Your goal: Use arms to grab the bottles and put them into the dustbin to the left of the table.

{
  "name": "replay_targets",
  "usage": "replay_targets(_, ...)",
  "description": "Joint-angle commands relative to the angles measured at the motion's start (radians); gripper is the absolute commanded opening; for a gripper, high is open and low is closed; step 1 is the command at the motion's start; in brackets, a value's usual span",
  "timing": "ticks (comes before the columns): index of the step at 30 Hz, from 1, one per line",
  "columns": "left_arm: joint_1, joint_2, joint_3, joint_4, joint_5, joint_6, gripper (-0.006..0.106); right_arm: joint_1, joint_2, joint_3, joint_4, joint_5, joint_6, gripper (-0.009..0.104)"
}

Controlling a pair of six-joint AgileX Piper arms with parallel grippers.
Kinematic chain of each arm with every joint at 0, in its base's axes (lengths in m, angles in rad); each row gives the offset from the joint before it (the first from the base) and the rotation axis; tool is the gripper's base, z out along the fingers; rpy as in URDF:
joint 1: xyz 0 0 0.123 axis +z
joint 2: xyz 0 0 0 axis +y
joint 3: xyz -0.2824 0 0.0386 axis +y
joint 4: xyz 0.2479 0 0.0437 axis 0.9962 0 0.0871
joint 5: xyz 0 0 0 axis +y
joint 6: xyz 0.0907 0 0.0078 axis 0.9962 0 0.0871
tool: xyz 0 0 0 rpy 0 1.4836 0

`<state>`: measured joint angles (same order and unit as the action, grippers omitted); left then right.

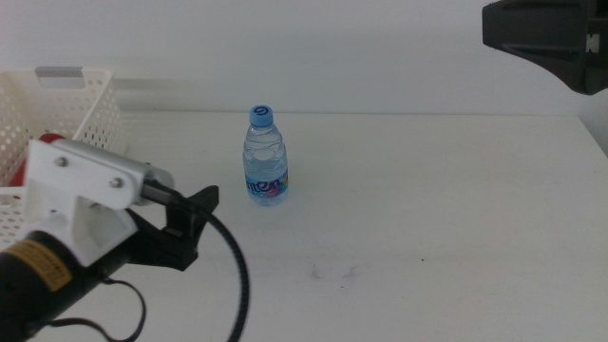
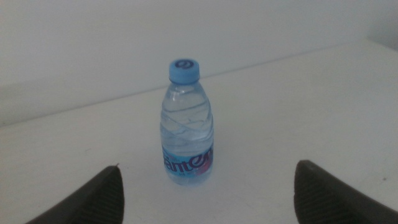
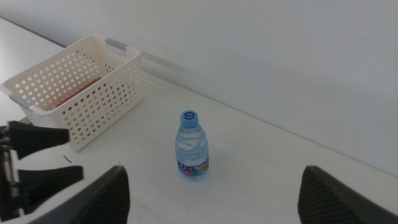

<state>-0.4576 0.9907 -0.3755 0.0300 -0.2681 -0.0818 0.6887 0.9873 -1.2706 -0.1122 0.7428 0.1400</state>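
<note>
A small clear water bottle (image 1: 266, 158) with a blue cap and blue label stands upright near the middle of the table (image 1: 427, 209). My left gripper (image 1: 190, 226) is low at the front left, a short way from the bottle and pointing at it. In the left wrist view its jaws are open wide, with the bottle (image 2: 186, 127) centred ahead of the left gripper (image 2: 208, 169). The right gripper (image 3: 212, 179) hangs open, high at the back right, looking down on the bottle (image 3: 193, 147). Something red (image 3: 78, 94) lies inside the dustbin (image 1: 81, 104).
The white perforated dustbin (image 3: 93, 93) stands at the table's left end, its grey handle bar (image 1: 59, 72) at the far rim. The right arm's black body (image 1: 546, 36) fills the top right corner of the middle view. Faint dark marks (image 1: 332, 274) dot the tabletop.
</note>
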Motion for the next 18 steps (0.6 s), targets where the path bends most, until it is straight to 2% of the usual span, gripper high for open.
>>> replay_targets(1,-0.003,0.045,0.004,0.017,-0.062,-0.013,0.094,-0.001,-0.005,0.004,-0.01,-0.008,-0.001,0.09)
replay_targets(5,-0.003,0.114,0.004,0.022,-0.142,-0.013,0.094,-0.001,-0.005,0.004,-0.01,-0.008,-0.001,0.09)
replay_targets(9,-0.003,0.23,0.004,0.049,-0.354,0.041,0.094,-0.001,-0.005,0.004,-0.01,-0.008,-0.001,0.09)
replay_targets(14,-0.003,0.468,-0.025,-0.009,-0.612,0.032,0.094,-0.001,-0.005,0.004,-0.01,-0.008,-0.001,0.09)
replay_targets(18,-0.003,0.676,-0.11,-0.012,-0.743,-0.006,0.094,-0.001,-0.005,0.004,-0.01,-0.008,-0.001,0.09)
